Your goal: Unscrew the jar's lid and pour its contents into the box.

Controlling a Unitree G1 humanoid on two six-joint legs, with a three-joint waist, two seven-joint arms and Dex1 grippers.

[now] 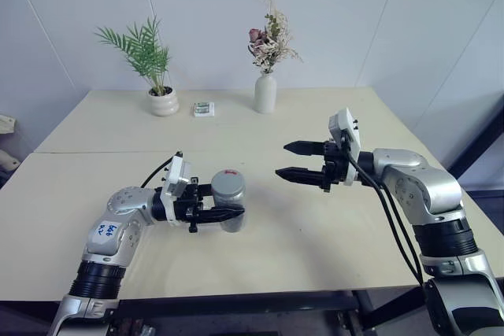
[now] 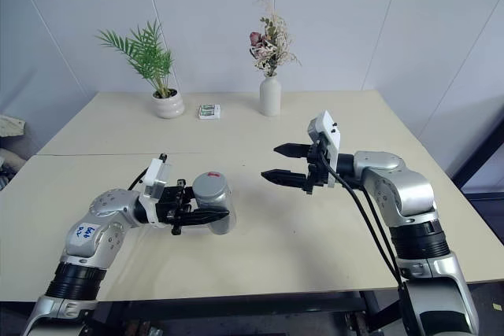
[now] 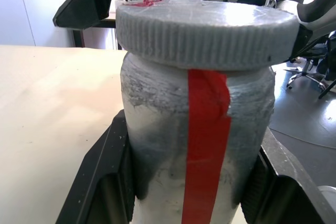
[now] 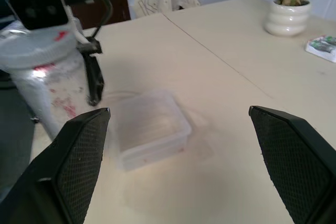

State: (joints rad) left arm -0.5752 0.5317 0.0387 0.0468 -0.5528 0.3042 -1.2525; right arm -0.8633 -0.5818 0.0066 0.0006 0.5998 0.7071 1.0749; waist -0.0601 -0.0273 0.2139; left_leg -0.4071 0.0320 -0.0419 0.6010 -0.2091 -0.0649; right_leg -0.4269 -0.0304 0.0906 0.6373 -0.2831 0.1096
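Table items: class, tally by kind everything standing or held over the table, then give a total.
Jar with lid: 1
Box: 1
Potted plant: 1
Vase of flowers: 1
Packet: 1
Total: 5

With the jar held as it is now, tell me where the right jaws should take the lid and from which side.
Grip the lid by its ribbed rim, coming in level from the robot's right, where the open right gripper already faces it. The left gripper clamps the jar lower on its body and holds it upright, so the rim stands free above those jaws. The ribbing probably helps the twist.
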